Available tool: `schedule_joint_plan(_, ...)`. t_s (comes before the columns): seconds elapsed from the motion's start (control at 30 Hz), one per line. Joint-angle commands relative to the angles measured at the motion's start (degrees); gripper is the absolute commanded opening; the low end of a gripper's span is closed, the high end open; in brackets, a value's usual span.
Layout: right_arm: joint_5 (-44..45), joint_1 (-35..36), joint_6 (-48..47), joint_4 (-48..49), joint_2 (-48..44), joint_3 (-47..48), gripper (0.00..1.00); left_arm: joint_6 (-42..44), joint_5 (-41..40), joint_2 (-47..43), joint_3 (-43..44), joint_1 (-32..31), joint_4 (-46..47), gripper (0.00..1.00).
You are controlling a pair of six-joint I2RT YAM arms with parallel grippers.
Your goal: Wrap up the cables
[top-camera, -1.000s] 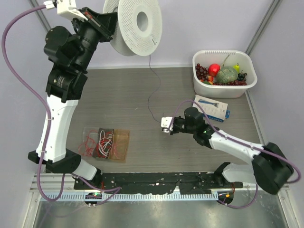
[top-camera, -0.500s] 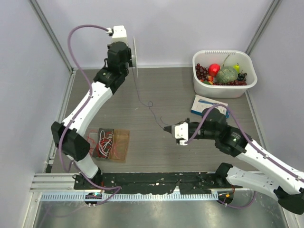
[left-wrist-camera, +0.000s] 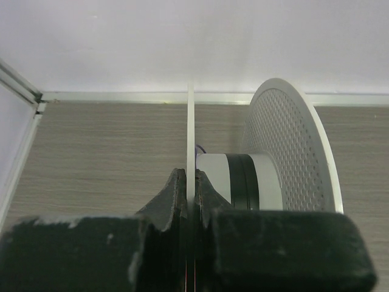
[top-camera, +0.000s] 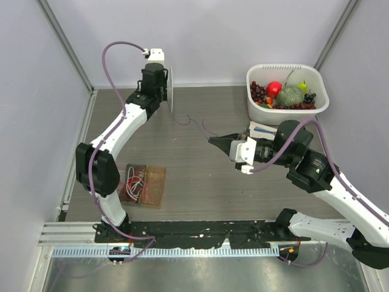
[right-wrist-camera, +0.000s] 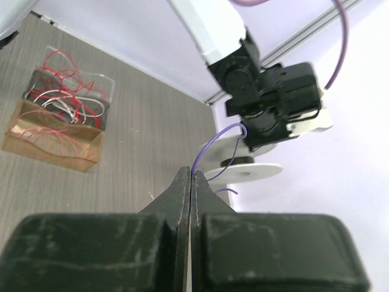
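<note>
in the last second the left arm comes down from high near the camera to the back of the table (top-camera: 200, 194) — the spool (top-camera: 168, 85) goes from face-on at the top of the frame to edge-on at upper centre-left, close to the back wall. left jaws are clamped shut on one thin flange of it. right jaws are pressed shut on the cable (right-wrist-camera: 206, 147) at the very tips. they have shifted from mid-frame slightly up, and still sit just right of centre. the cable runs in a short loose curl from the spool side to those tips. the span looks shorter than a second ago — i'd judge a wrap is under way, with slack left to take up.

room: the spool has little margin to the back wall. the fruit tub (top-camera: 285, 67) at upper right and the blue-white box (top-camera: 261, 129) sit close by the right arm. the tray of red wires (top-camera: 152, 182) at lower left is well apart. free room is mid-table, between the two arms.
</note>
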Motion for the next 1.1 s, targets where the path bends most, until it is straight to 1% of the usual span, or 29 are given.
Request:
schedule_joint_plan(0.0, 1.80, 0.32, 0.09, 6.97, 1.32, 4.72, 0.01, -2.99, 2.49, -0.61, -1.81, -0.35, 4.38, 0.00)
schedule_joint_plan(0.1, 3.03, 0.23, -0.17, 8.99, 2.28, 6.75, 0.01, -0.97, 2.67, -1.40, -4.97, -0.35, 6.04, 0.00)
schedule_joint_plan(0.17, 4.61, 0.23, -0.70, 10.92, 2.63, 7.54, 0.01, 0.96, 5.20, -2.19, -7.34, -0.35, 7.10, 0.00)
schedule_joint_plan(0.27, 9.26, 0.23, -1.66, 15.06, 3.07, 7.54, 0.01, 3.16, 7.06, -3.16, -10.59, -0.44, 8.60, 0.00)
schedule_joint_plan(0.37, 11.73, 0.23, -2.54, 19.88, 3.43, 7.72, 0.01, 3.96, 7.76, -3.42, -12.35, -0.09, 8.60, 0.00)
schedule_joint_plan(0.5, 17.18, 0.23, -2.20, 24.89, 5.01, 10.08, 0.01, 4.22, 12.23, -4.56, -14.99, 0.09, 8.60, 0.00)
schedule_joint_plan(0.63, 21.39, 0.14, -3.77, 26.49, 6.24, 12.20, 0.01, 4.57, 14.35, -6.14, -17.45, 0.09, 8.60, 0.00)
schedule_joint_plan(0.77, 22.72, -0.65, -5.36, 27.45, 7.47, 13.52, 0.01, 5.19, 17.34, -8.17, -20.53, 0.09, 10.44, 0.00)
schedule_joint_plan(0.87, 22.90, -3.01, -4.05, 28.59, 8.70, 14.57, 0.01, 5.19, 21.20, -10.27, -22.81, 0.00, 10.36, 0.00)
schedule_joint_plan(0.9, 22.72, -3.63, -3.69, 28.69, 9.31, 14.84, 0.01, 6.93, 22.43, -10.80, -23.17, 0.09, 9.66, 0.00)
schedule_joint_plan(0.97, 21.85, -6.70, -1.32, 29.21, 10.63, 15.54, 0.01, 7.65, 25.77, -12.12, -24.13, 0.00, 9.13, 0.00)
schedule_joint_plan(1.0, 21.49, -9.15, 1.47, 29.47, 11.07, 16.06, 0.01, 7.91, 27.44, -12.91, -24.75, 0.00, 9.13, 0.00)
schedule_joint_plan(1.03, 20.79, -10.65, 3.06, 29.56, 12.03, 16.33, 0.01, 8.52, 28.85, -13.96, -25.36, 0.00, 7.56, 0.00)
schedule_joint_plan(1.07, 20.61, -13.19, 5.34, 29.91, 12.48, 16.77, 0.01, 8.88, 29.03, -15.10, -26.06, 0.00, 7.46, 0.00)
